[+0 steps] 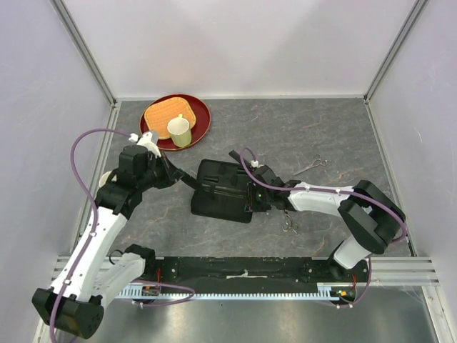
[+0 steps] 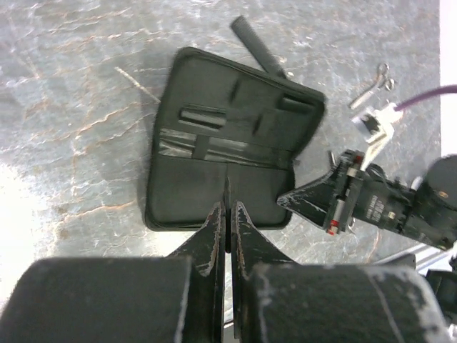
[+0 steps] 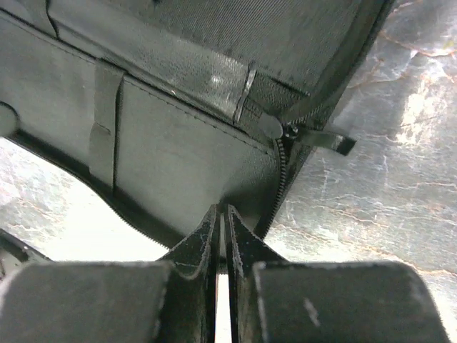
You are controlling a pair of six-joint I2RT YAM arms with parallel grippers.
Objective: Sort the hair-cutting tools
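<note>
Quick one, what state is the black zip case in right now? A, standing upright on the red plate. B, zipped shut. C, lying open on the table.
C: the black zip case lies spread open on the table, its inner pockets and straps facing up in the left wrist view.

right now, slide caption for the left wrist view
Left gripper closed over the open zip case, right gripper at its edge, scissors beyond.
</note>
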